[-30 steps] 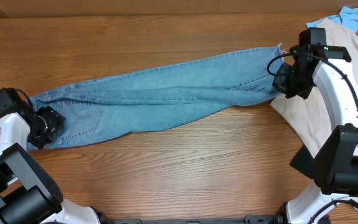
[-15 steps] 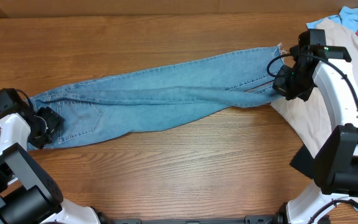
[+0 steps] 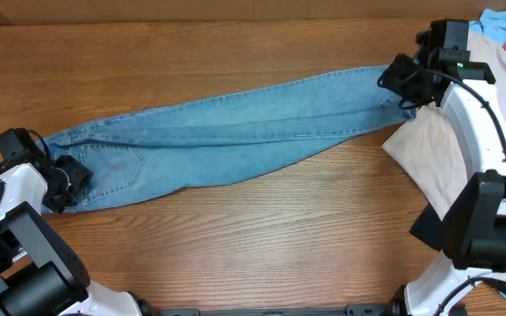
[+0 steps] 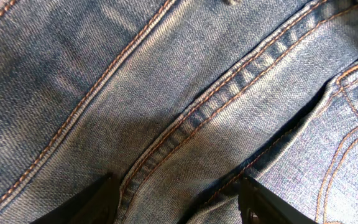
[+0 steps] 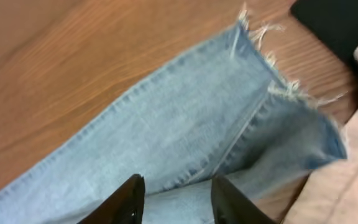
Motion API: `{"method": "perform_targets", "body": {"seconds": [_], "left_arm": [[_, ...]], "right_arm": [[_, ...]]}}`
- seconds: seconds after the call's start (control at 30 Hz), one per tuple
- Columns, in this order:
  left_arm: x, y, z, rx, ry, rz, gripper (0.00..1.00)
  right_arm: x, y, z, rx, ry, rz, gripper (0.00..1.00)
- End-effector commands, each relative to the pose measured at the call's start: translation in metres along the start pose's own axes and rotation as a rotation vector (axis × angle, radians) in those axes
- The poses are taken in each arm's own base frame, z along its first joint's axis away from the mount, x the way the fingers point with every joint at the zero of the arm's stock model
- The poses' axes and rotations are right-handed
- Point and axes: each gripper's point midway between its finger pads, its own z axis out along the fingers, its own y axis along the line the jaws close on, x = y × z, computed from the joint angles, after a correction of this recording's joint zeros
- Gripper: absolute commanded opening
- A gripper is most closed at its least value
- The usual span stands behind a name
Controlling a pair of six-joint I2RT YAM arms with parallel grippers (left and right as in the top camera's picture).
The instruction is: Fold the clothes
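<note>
Ideally the right gripper (image 5: 178, 182), spread and empty, should pinch both layers of the frayed hem (image 5: 263, 74) of the jeans (image 3: 227, 136) just ahead of it, while the left gripper (image 4: 178, 183), likewise spread, sits over the seat.

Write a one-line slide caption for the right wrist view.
Open right hand above the jeans near their frayed hem, on a table beside a beige garment.

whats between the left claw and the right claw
The jeans, laid out lengthwise: waist at the left claw, frayed hems at the right claw. Overhead view shows it.
</note>
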Motion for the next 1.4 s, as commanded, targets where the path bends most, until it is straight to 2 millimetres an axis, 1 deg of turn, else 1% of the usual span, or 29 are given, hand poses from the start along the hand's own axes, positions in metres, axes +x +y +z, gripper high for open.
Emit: {"method": "perform_targets", "body": {"seconds": [0.0, 0.07, 0.13, 0.2, 0.27, 0.37, 0.47, 0.57, 0.6, 0.73, 0.87, 0.93, 1.0, 1.03, 1.17, 1.23, 1.37], "left_arm": [[0.019, 0.02, 0.01, -0.075, 0.049, -0.009, 0.66], [0.019, 0.02, 0.01, -0.075, 0.049, -0.009, 0.65], [0.019, 0.02, 0.01, -0.075, 0.049, -0.009, 0.66], [0.019, 0.02, 0.01, -0.075, 0.05, -0.009, 0.66], [0.019, 0.02, 0.01, -0.075, 0.05, -0.01, 0.66], [0.019, 0.02, 0.01, -0.075, 0.049, -0.01, 0.66], [0.019, 0.02, 0.01, -0.075, 0.05, -0.01, 0.66], [0.019, 0.02, 0.01, -0.075, 0.05, -0.009, 0.66], [0.019, 0.019, 0.01, -0.074, 0.05, -0.01, 0.66], [0.019, 0.02, 0.01, -0.074, 0.05, -0.01, 0.66], [0.019, 0.019, 0.01, -0.069, 0.052, -0.01, 0.66], [0.02, 0.017, 0.01, -0.063, 0.055, -0.01, 0.66], [0.02, 0.017, 0.01, -0.058, 0.057, -0.01, 0.66], [0.02, 0.017, 0.01, -0.058, 0.057, -0.01, 0.66], [0.02, 0.017, 0.01, -0.057, 0.057, -0.01, 0.67], [0.02, 0.017, 0.01, -0.058, 0.057, -0.01, 0.67], [0.02, 0.017, 0.01, -0.057, 0.057, -0.01, 0.67]], "right_arm": [[0.015, -0.022, 0.013, 0.081, 0.072, 0.022, 0.38], [0.028, -0.049, 0.011, 0.215, 0.114, 0.033, 0.38], [0.046, -0.074, 0.006, 0.338, 0.184, 0.043, 0.38], [0.064, -0.09, 0.004, 0.403, 0.26, 0.064, 0.38], [0.079, -0.096, 0.009, 0.407, 0.319, 0.084, 0.38], [0.092, -0.095, 0.028, 0.357, 0.361, 0.098, 0.38], [0.099, -0.093, 0.049, 0.311, 0.378, 0.108, 0.37], [0.098, -0.084, 0.07, 0.237, 0.359, 0.112, 0.37], [0.096, -0.081, 0.074, 0.214, 0.352, 0.112, 0.37], [0.092, -0.079, 0.086, 0.186, 0.327, 0.11, 0.36], [0.087, -0.077, 0.088, 0.178, 0.307, 0.105, 0.32], [0.09, -0.074, 0.086, 0.16, 0.327, 0.111, 0.32], [0.092, -0.07, 0.078, 0.139, 0.351, 0.127, 0.33], [0.09, -0.068, 0.073, 0.129, 0.353, 0.135, 0.33], [0.071, -0.059, 0.052, 0.085, 0.301, 0.141, 0.34], [0.066, -0.056, 0.047, 0.081, 0.283, 0.148, 0.34], [0.067, -0.059, 0.053, 0.084, 0.28, 0.151, 0.34]]}}
